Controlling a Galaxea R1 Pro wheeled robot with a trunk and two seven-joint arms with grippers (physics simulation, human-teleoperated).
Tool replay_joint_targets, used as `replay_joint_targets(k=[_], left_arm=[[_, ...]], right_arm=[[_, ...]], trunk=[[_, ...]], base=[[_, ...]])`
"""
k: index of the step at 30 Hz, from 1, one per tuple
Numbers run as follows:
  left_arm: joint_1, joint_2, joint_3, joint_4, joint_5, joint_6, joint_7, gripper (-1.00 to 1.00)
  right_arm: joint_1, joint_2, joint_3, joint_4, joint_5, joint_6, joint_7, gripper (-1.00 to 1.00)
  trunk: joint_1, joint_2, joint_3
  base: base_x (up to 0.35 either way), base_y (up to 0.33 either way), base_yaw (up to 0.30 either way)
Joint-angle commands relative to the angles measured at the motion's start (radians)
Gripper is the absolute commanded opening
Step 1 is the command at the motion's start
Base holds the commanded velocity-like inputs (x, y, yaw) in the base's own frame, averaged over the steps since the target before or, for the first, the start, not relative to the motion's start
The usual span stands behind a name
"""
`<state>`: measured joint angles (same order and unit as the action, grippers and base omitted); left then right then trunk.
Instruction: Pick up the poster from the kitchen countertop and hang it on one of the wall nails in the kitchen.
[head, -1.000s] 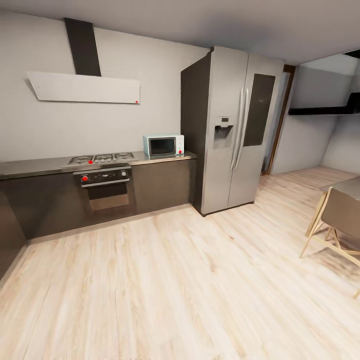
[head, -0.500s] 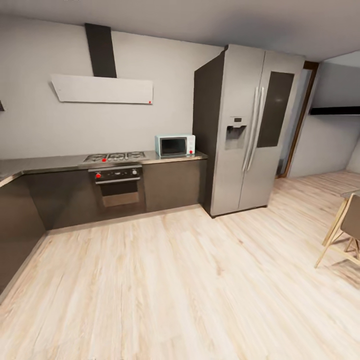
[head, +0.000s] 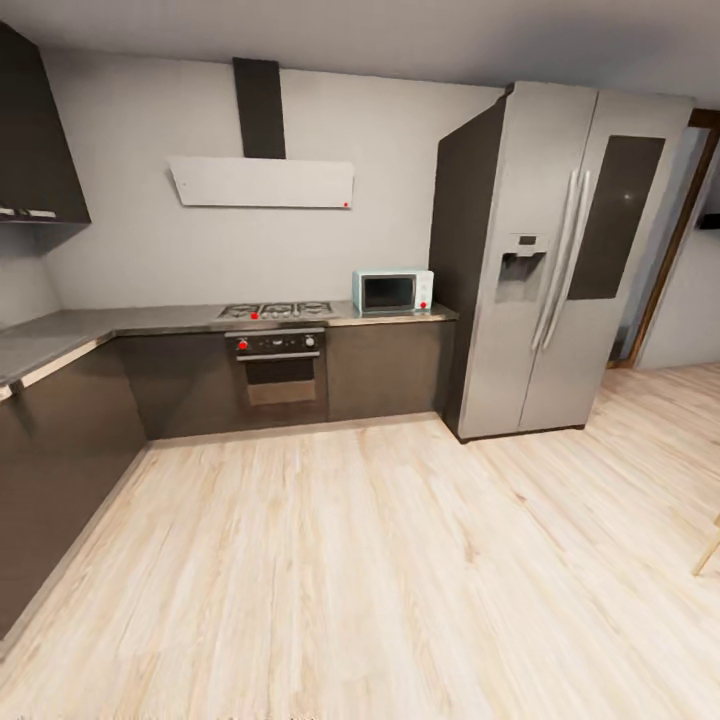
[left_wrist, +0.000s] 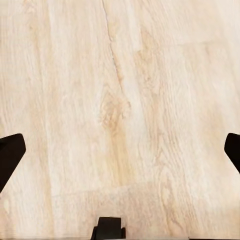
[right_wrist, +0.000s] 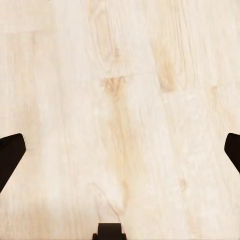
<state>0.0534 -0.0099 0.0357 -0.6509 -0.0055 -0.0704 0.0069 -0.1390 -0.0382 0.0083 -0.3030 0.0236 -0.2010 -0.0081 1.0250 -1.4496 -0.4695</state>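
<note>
A pale wooden floor (head: 400, 580) fills the lower part of the head view. A tall silver fridge (head: 560, 265) stands at the right. The grey kitchen counter (head: 60, 335) runs along the left and middle, with a stove (head: 275, 310) and a small microwave (head: 393, 291) on it. The left pincer (left_wrist: 120, 150) is wide apart over the floor. The right pincer (right_wrist: 120, 150) is wide apart too.
</note>
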Motion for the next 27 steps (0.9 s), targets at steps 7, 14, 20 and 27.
replay_joint_targets(k=[7, 14, 20, 27], left_arm=[[0.0, 0.0, 0.003, -0.001, -0.001, -0.002, 0.001, 1.0], [0.0, 0.001, 0.003, -0.001, -0.001, -0.002, 0.0, 1.0], [0.0, 0.001, 0.003, -0.001, -0.001, -0.002, 0.0, 1.0], [0.0, 0.001, 0.003, -0.001, -0.001, -0.003, -0.001, 1.0]], right_arm=[[-0.001, 0.0, 0.001, 0.001, 0.002, -0.003, -0.001, 1.0], [-0.001, 0.0, 0.001, 0.001, 0.002, -0.003, 0.0, 1.0], [-0.001, 0.0, 0.001, 0.001, 0.002, -0.003, 0.0, 1.0], [-0.001, 0.0, 0.001, 0.001, 0.003, -0.003, 0.0, 1.0]], trunk=[[0.0, 0.0, -0.001], [0.0, 0.0, -0.002], [0.0, 0.0, -0.004], [0.0, 0.0, -0.008]], base=[[-0.009, -0.002, 0.294], [-0.204, 0.018, 0.29], [-0.301, 0.064, 0.279], [-0.317, 0.076, 0.276]])
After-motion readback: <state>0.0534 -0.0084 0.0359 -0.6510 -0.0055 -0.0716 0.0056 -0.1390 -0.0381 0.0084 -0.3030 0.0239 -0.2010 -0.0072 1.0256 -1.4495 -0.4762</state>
